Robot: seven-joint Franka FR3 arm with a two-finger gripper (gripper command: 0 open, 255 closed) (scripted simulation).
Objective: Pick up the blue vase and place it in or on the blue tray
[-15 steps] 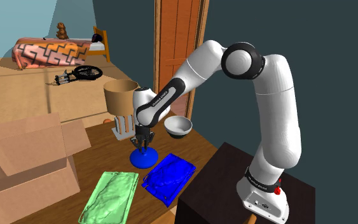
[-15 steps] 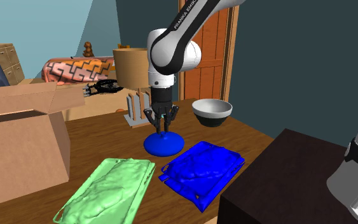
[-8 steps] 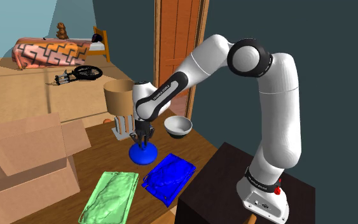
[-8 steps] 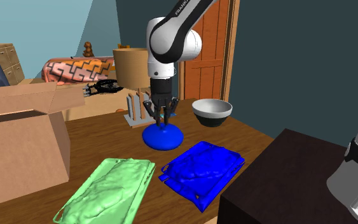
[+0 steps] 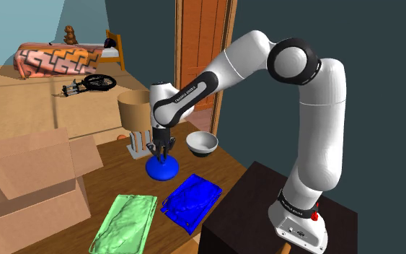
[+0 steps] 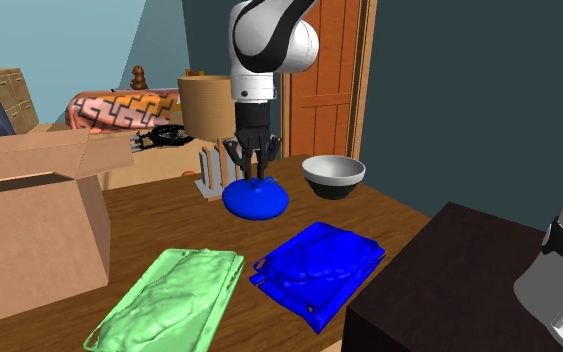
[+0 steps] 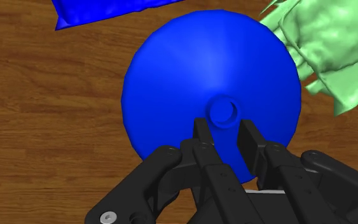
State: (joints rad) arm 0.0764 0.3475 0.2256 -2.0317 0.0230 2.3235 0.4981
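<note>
Bedroom setting with a wooden table (image 6: 159, 230) in front of the arm's stand. The claw (image 7: 225, 127) hangs straight down over the blue vase (image 7: 190, 83), its two fingers (image 7: 203, 130) drawn close together and clasping the narrow neck from either side. Grasping the slim neck rather than the wide, rounded base lets the small claw span the vase, and the vertical approach keeps the vase (image 5: 163, 167) upright beneath the claw (image 5: 161, 150). In the second exterior view the vase (image 6: 255, 200) is lifted clear of the tabletop. The blue tray (image 5: 192, 200) lies flat at the vase's five o'clock in the shoulder view, near but apart, so the carry should be short. A green tray (image 5: 125, 220) lies at seven o'clock and a bowl (image 5: 202, 143) at two o'clock, both beside the likely path and best cleared by height. A cardboard box (image 5: 28, 180) stands well apart at nine o'clock.
</note>
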